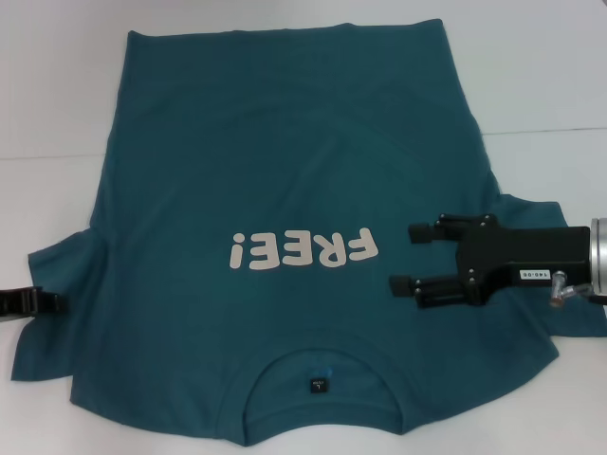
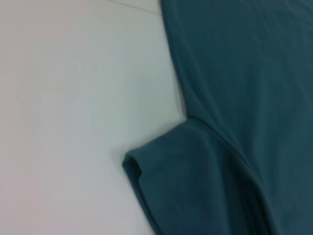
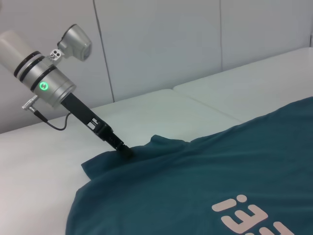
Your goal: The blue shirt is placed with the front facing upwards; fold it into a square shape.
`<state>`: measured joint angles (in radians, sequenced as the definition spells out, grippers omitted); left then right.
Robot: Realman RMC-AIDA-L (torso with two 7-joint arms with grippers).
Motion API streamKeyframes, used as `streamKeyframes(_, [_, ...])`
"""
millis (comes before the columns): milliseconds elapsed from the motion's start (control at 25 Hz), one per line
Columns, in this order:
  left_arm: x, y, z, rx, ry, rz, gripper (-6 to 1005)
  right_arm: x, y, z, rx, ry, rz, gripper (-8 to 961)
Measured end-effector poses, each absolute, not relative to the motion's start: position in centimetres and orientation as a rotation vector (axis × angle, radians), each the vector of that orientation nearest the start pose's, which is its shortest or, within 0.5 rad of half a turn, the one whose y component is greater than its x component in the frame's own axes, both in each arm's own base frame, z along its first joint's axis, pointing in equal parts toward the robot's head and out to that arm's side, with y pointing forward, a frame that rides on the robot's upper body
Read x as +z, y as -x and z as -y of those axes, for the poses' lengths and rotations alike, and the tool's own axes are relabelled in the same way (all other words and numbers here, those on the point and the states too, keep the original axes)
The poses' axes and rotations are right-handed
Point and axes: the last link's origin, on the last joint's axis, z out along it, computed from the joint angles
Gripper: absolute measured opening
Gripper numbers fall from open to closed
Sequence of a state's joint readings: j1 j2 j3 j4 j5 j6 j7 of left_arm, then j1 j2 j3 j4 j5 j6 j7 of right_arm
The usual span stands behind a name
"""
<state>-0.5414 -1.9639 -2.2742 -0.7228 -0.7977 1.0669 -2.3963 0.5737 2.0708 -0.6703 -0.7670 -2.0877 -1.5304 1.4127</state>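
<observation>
Shirt (image 1: 285,171): you are seeing it lying flat on the white table (image 1: 57,85), front up, collar at the edge nearest the robot and hem at the far side.
Print (image 1: 302,251): the off-white "FREE!" is showing across the chest, upside down in the head view.
Collar (image 1: 321,379): it is sitting near the bottom of the head view, with a small dark label inside.
Sleeves: both are spreading outward; the one on the robot's left (image 2: 186,176) is lying rumpled with a raised fold at its cuff.
Right gripper (image 1: 406,258): it is hovering over the shirt by the right sleeve, pointing toward the print. You are seeing its two fingers (image 1: 427,230) parted with a clear gap and nothing between them.
Left gripper (image 3: 128,152): its tip is touching the left sleeve at the shirt's edge. It is partly open and closing; you cannot tell whether it is holding cloth.
</observation>
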Motion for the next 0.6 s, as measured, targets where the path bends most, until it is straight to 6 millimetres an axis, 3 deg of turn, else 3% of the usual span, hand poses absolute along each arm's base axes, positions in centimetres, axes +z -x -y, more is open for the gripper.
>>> streamKeyframes(400, [4.82,33.79,-37.96,-0.146,2.012,1.537,56,1.79,-25.24,-35.28,0.547,2.722,-0.511,927])
streamKeyframes(600, [5.40,33.07,-38.11,-0.164,2.025,1.512,34,2.11,-25.13,-35.35,0.541,2.710,-0.509,927])
